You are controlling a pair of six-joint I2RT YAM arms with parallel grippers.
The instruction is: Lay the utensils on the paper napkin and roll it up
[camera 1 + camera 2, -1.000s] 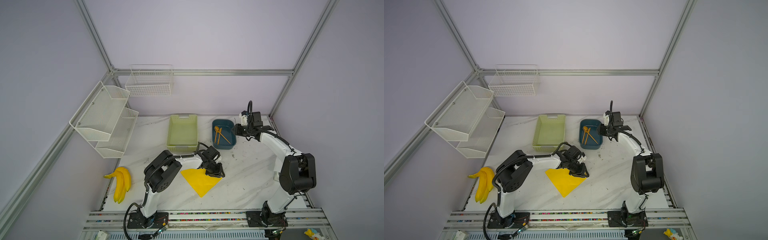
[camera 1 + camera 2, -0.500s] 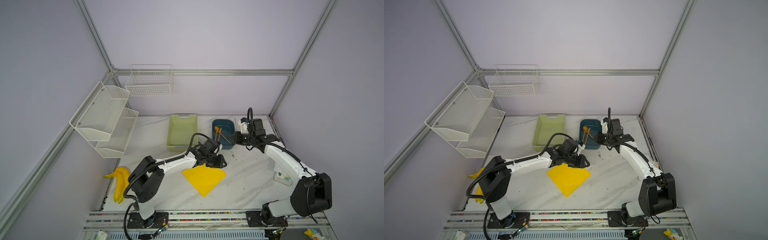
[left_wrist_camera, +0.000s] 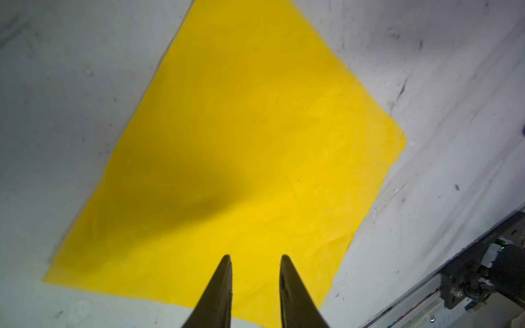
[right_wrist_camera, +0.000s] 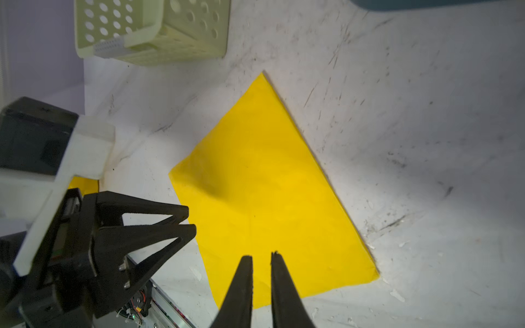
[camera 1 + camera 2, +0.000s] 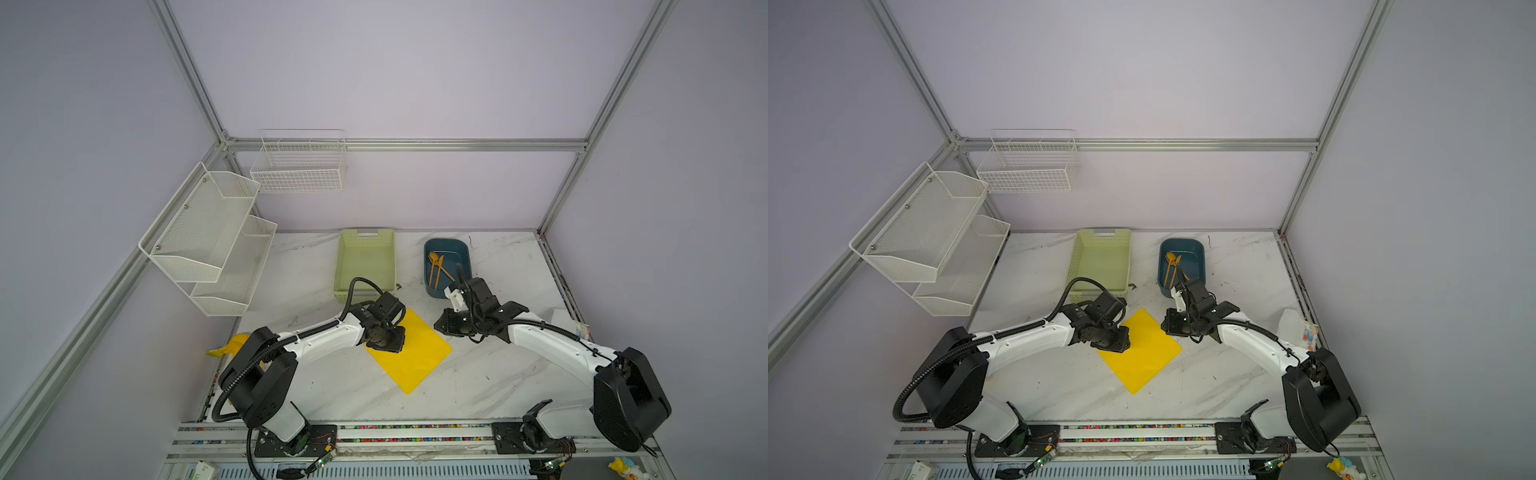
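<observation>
Well, my left gripper point(image 3: 255, 257) hangs over the napkin point(image 3: 241, 127), which lies flat on the table point(image 5: 478, 374). Its tips are narrowly parted and hold nothing. My right gripper point(image 4: 261, 255) hangs over the other side, tips barely apart, also empty. Further back, the basket point(image 5: 365, 266) stands beside the tub point(image 5: 455, 255), where the utensils point(image 5: 436, 266) lie.

The left arm point(image 5: 320, 340) and right arm point(image 5: 552, 347) are done up in white shells with black joints. A ribbed black cable point(image 5: 900, 401) is run along the left one, and black triangular cut-out fingers point(image 4: 159, 208) are fitted to the left gripper point(image 4: 192, 219).
</observation>
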